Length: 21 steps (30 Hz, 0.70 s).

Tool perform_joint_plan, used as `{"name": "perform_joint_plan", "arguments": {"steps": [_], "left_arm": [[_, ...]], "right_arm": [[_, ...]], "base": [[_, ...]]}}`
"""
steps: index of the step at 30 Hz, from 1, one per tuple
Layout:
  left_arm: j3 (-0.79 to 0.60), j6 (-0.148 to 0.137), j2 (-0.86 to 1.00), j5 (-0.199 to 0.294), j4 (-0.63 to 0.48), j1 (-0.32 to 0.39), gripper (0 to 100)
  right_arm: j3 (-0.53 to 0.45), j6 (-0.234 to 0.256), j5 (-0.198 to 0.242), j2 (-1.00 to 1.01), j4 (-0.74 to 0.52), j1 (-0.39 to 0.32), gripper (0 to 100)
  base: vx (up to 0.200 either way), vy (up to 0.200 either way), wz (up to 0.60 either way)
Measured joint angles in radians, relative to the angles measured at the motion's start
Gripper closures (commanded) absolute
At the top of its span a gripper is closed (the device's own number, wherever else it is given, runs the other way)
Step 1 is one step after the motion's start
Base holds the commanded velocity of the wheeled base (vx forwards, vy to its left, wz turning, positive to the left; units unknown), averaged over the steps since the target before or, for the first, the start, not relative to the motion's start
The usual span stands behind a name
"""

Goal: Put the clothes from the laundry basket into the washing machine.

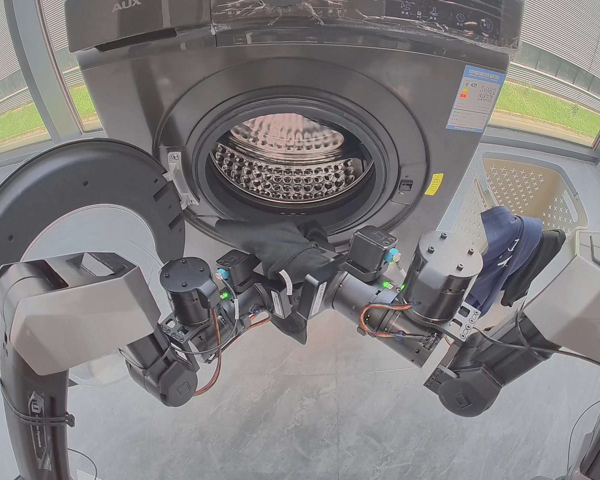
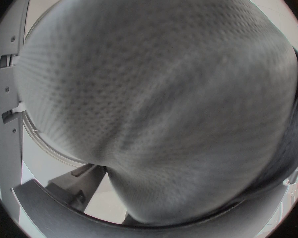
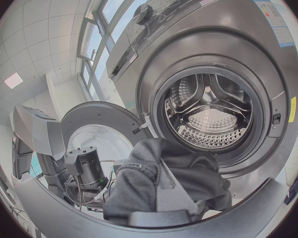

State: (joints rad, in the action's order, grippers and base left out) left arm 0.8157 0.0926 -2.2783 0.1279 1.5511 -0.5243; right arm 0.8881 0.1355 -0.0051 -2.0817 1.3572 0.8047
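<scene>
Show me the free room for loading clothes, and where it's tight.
Free: the drum, bare inside its round opening; the floor before the washing machine. Crowded: the space before the opening's lower lip, where the black garment bunches; the near rim of the laundry basket, draped with navy clothes.

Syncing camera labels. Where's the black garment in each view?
Head view: black garment at picture centre, held in front of the lower rim of the drum opening.
Left wrist view: the garment is close against the camera, mesh weave visible.
Right wrist view: the garment is bunched just in front of and beneath the drum opening.
Shared landmark: the drum opening, in the head and right wrist views.
</scene>
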Motion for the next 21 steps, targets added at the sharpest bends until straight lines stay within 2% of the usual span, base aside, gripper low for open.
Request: {"name": "perform_joint_plan", "arguments": {"steps": [7, 12, 17, 21], "left_arm": [[0.011, 0.002, -0.011, -0.005, 0.001, 0.000, 100], [0.017, 0.020, -0.006, -0.007, 0.001, 0.007, 100], [0.015, 0.027, 0.017, -0.026, 0.000, 0.017, 100], [0.008, 0.045, 0.048, -0.037, 0.000, 0.021, 100]], "right_arm": [[-0.008, 0.002, 0.002, 0.012, 0.005, 0.000, 100], [-0.025, 0.002, 0.002, 0.020, 0.032, -0.020, 100], [-0.060, 0.004, 0.002, 0.024, 0.040, -0.074, 100], [-0.096, 0.006, 0.000, 0.022, 0.060, -0.113, 100]], "base": [[0.000, 0.000, 0.00], [0.000, 0.000, 0.00], [0.000, 0.000, 0.00], [0.000, 0.000, 0.00]]}}
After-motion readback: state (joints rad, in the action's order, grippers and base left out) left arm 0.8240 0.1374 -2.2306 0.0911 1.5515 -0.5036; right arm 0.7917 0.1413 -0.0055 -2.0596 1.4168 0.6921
